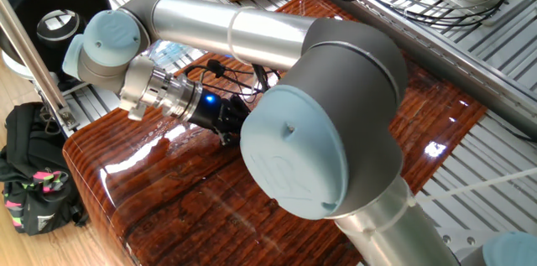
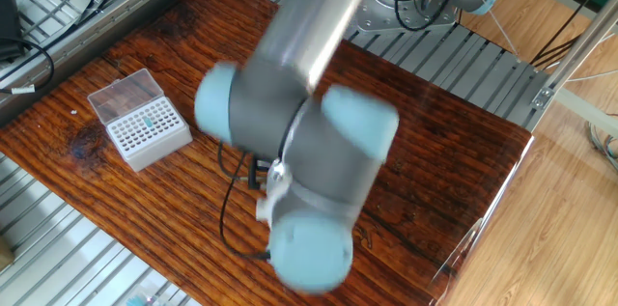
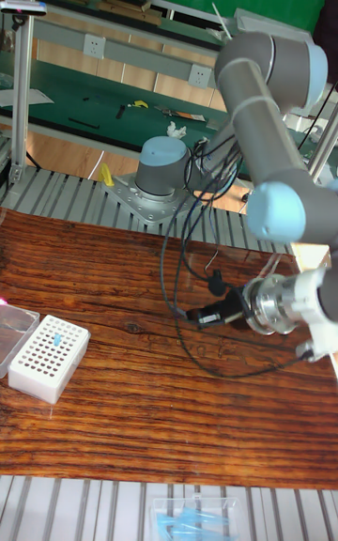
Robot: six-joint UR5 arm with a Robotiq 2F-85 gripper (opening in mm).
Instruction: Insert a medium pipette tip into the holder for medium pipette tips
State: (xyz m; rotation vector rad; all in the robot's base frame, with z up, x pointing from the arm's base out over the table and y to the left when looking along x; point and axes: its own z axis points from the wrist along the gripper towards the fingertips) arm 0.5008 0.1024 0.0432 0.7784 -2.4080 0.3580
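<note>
The holder for medium pipette tips [image 2: 145, 132] is a white block with a grid of holes, and its clear lid [image 2: 121, 95] lies open behind it. It sits near the table's left end [image 3: 49, 358]. A small bluish tip [image 3: 56, 341] stands in one hole. No loose medium pipette tip shows. In the tall fixed view my gripper [image 3: 201, 315] is a dark shape pointing left, low over the wood and well right of the holder. Its jaws are too small and dark to read. The arm's elbow [image 1: 323, 123] hides the gripper's tip in one fixed view, and motion blur smears it in the other.
A clear box of blue tips [image 3: 197, 510] lies on the metal rail at the front edge. Black cables [image 3: 188, 250] trail from the robot base [image 3: 160, 182] across the wood to the wrist. A backpack [image 1: 33, 184] sits on the floor beside the table.
</note>
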